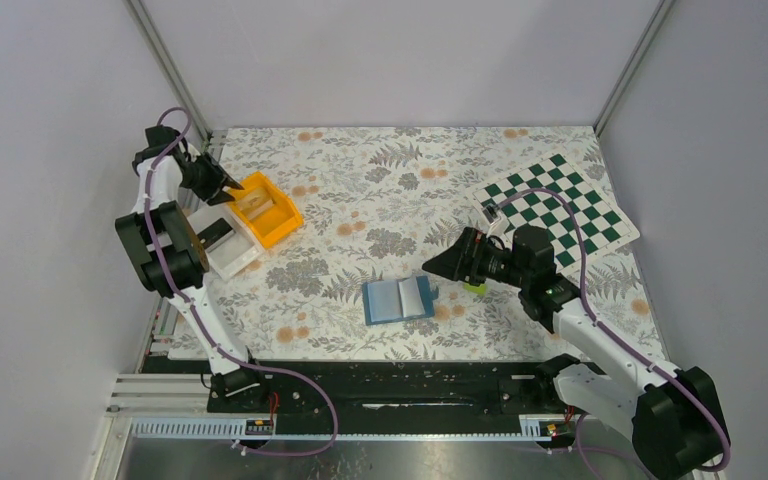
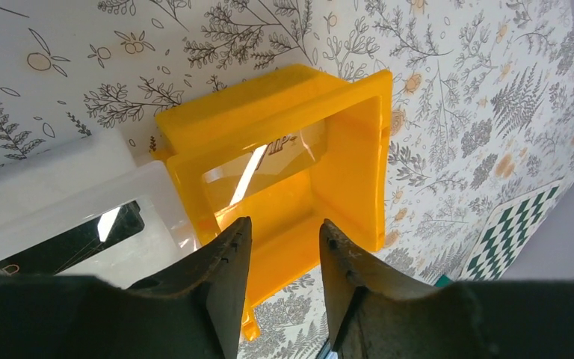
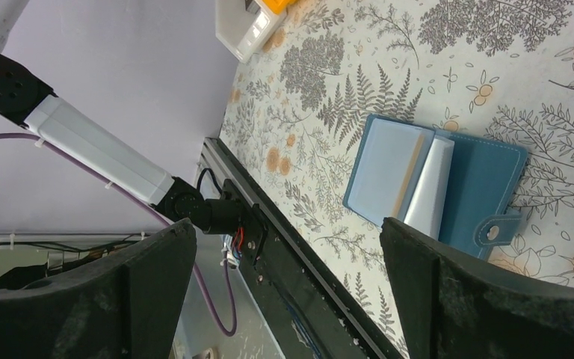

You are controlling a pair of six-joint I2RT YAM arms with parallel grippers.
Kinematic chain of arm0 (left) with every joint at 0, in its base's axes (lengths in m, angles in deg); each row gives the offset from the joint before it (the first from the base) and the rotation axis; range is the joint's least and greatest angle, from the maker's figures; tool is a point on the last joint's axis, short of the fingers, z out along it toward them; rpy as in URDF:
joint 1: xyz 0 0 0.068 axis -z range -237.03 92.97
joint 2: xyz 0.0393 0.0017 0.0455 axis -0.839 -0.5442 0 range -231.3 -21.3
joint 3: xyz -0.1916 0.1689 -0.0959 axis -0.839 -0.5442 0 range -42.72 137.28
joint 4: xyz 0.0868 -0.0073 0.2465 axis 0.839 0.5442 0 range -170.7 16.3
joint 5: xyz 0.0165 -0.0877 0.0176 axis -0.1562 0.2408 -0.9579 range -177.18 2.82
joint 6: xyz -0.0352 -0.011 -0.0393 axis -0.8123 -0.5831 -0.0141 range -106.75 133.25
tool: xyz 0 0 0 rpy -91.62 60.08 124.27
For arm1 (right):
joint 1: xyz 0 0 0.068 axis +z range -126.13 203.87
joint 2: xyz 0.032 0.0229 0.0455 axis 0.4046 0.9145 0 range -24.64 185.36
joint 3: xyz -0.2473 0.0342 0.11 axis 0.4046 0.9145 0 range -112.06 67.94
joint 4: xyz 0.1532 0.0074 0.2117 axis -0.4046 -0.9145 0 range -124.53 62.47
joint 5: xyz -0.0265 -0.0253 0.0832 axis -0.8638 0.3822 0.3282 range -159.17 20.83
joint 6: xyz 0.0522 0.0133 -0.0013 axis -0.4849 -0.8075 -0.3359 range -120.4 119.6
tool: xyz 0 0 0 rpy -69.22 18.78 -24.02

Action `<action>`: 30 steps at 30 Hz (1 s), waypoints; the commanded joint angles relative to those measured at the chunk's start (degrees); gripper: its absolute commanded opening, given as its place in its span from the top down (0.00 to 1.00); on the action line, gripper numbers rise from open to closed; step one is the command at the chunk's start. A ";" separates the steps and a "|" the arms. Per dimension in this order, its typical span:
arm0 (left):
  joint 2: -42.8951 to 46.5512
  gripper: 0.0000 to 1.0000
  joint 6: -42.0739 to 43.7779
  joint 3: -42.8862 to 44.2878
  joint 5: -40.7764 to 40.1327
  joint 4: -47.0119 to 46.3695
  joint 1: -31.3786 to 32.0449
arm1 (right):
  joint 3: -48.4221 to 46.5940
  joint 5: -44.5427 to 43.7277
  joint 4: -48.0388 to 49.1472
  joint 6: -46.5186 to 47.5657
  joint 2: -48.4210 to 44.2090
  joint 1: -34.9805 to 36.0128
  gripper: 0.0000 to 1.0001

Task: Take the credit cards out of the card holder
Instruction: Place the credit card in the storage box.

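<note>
Card holder [image 1: 400,299] lies open and flat on the floral tablecloth [image 1: 390,190], well to the right of the orange bin [image 1: 265,208] and nearer the arm bases than the bin. In the right wrist view its pale inner pockets face up, a thin tan edge shows along the centre fold, and the snap tab sticks out from one side.

Left gripper [image 2: 284,224] hangs directly over the orange bin, its fingers [image 2: 228,254] parted with nothing between them. On the bin's floor lies a glossy credit card [image 2: 273,157] with dark print, partly washed out by glare.

A white bin [image 1: 222,250] touches the orange bin on its near-left side and has something dark in it.

Right gripper [image 1: 435,265] is far to the right of the orange bin, just beyond the holder, spread wide and gripping nothing.

A checkered mat [image 1: 560,205] lies well right of the orange bin, at the tablecloth's far-right corner.
</note>
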 commanded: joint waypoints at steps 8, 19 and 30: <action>11.75 0.59 -1.08 0.02 1.94 -0.74 2.94 | -5.27 0.50 -7.05 4.37 1.12 0.30 0.00; 32.45 0.57 -4.45 -17.70 14.58 -11.01 12.13 | -6.30 -3.50 -13.10 4.69 -0.40 1.91 0.02; 52.62 0.57 -10.31 -45.00 12.79 -21.50 33.47 | -9.49 -13.04 -14.73 5.33 6.78 14.01 0.27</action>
